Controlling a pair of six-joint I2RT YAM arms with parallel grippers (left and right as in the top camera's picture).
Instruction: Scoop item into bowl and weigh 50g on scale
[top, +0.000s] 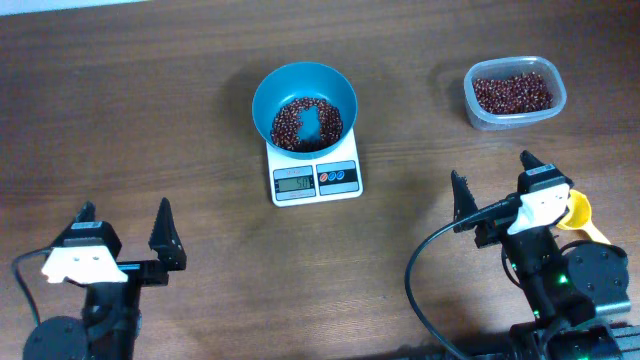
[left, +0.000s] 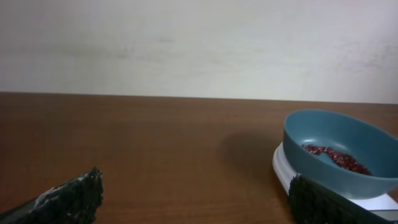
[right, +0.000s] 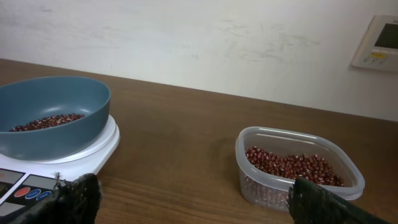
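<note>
Overhead: scale platform hidden under bowl; display digits small but readable. Yellow scoop-like item half hidden behind right arm.
Left wrist view: bowl cut by right edge; scale mostly hidden.
Right wrist view: bowl and display cut by left edge; wall panel cut at right.

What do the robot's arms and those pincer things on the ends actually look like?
Both arms are black. The left gripper and right gripper each have a white block behind two black, pointed fingers, which look rough and grainy up close. A black cable loops beside the right arm, whose base shows a small green light.
</note>
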